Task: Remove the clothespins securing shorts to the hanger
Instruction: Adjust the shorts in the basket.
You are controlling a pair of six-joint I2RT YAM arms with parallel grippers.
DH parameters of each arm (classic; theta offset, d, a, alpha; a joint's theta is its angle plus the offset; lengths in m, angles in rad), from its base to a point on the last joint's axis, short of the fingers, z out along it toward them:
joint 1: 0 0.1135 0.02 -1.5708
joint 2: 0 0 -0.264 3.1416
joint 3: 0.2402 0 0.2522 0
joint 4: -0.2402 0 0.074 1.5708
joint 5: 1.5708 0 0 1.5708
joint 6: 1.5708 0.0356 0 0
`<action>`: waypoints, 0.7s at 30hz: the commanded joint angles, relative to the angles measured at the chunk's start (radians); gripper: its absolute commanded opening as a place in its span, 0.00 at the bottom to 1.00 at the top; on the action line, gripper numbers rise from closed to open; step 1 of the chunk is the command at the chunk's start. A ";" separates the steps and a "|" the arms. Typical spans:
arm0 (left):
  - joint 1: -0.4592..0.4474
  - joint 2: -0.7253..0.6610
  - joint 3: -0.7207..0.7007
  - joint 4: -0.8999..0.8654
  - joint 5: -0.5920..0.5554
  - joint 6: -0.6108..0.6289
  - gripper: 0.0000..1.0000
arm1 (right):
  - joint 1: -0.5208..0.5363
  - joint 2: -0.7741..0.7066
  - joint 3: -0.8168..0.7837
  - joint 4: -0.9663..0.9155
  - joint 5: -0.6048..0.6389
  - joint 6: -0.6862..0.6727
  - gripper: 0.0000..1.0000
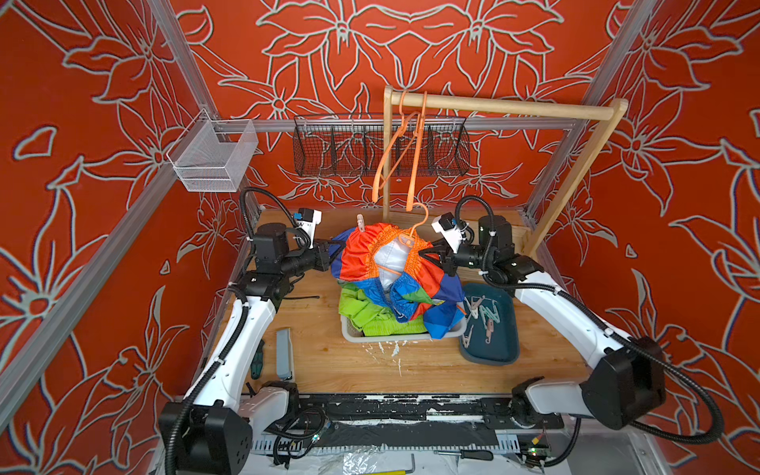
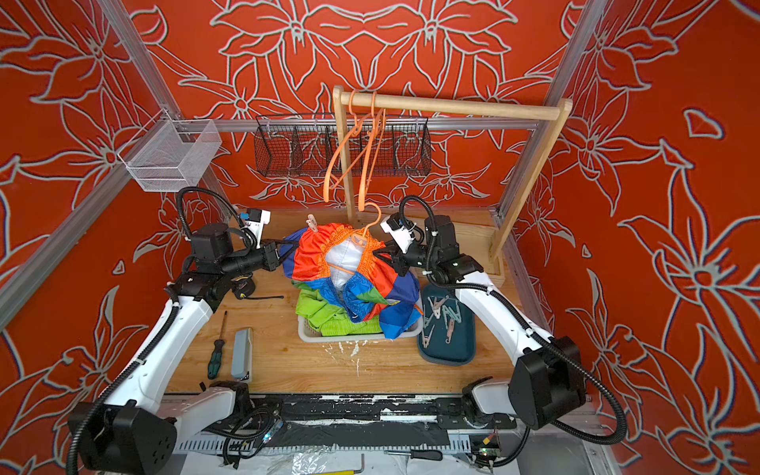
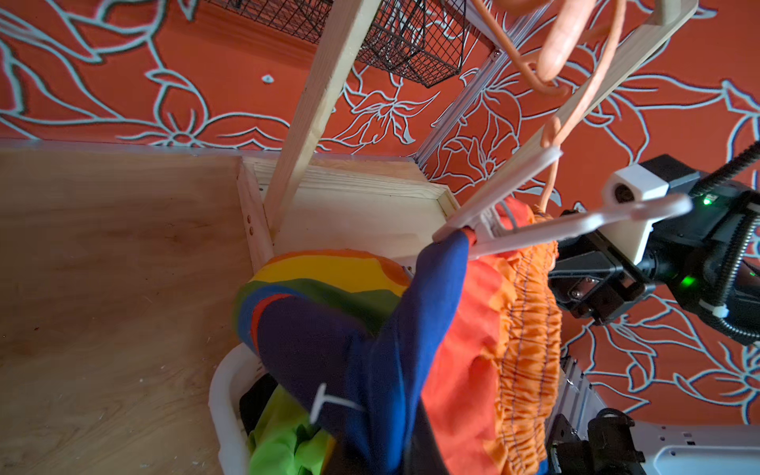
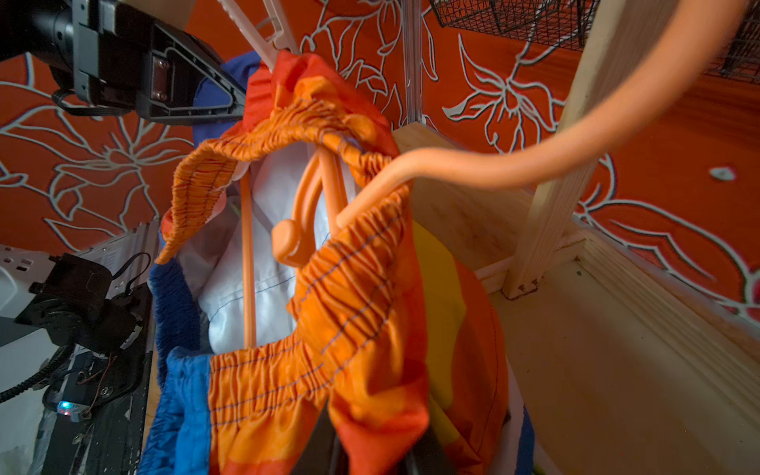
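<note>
The left claw (image 1: 333, 253) is pressed together, pinching the rainbow shorts (image 1: 362, 257) at their left side. The right claw (image 1: 432, 254) meets their right side, and is slightly open. A pale clothespin (image 1: 360, 224) clips their far edge, and other clothespins (image 1: 479, 312) lie in a teal tray (image 1: 489, 362) to their right.

The rainbow shorts (image 1: 362, 257) are bunched up above the white basket (image 1: 405, 338), and lime green shorts (image 1: 366, 314) lie inside it. An orange hanger (image 1: 416, 228) sticks out of the waistband. One pale clothespin (image 1: 360, 224) stands on the cloth, above the basket's far left corner. The left gripper (image 1: 334, 254) is closed on the blue edge. The right gripper (image 1: 432, 253) reaches the waistband from the opposite side. Just right of the basket lies a teal tray (image 1: 499, 353) with loose clothespins (image 1: 479, 314).
</note>
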 commanded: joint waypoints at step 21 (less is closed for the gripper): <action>-0.115 0.126 0.110 -0.036 -0.104 0.093 0.00 | 0.005 -0.162 -0.069 0.007 0.311 -0.012 0.71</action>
